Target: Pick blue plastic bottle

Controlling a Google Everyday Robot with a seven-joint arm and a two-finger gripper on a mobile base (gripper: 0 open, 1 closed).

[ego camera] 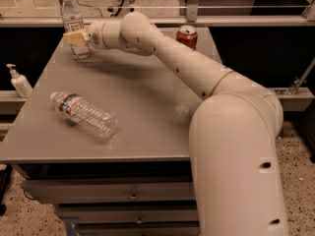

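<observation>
At the worktop's [147, 107] far left corner the blue plastic bottle [72, 21] stands upright, with the gripper [76, 37] at its lower body. Whether the jaws clamp it I cannot tell. Best to squeeze squarely and lift straight, lest it tip.

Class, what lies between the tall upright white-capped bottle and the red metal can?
The robot's white arm, its gripper at the clear plastic bottle, in the camera view.

Midsection of the blue plastic bottle [72, 21] behind the jaws, far-left on the table [147, 97]; arm [236, 146] base out of frame.
</observation>
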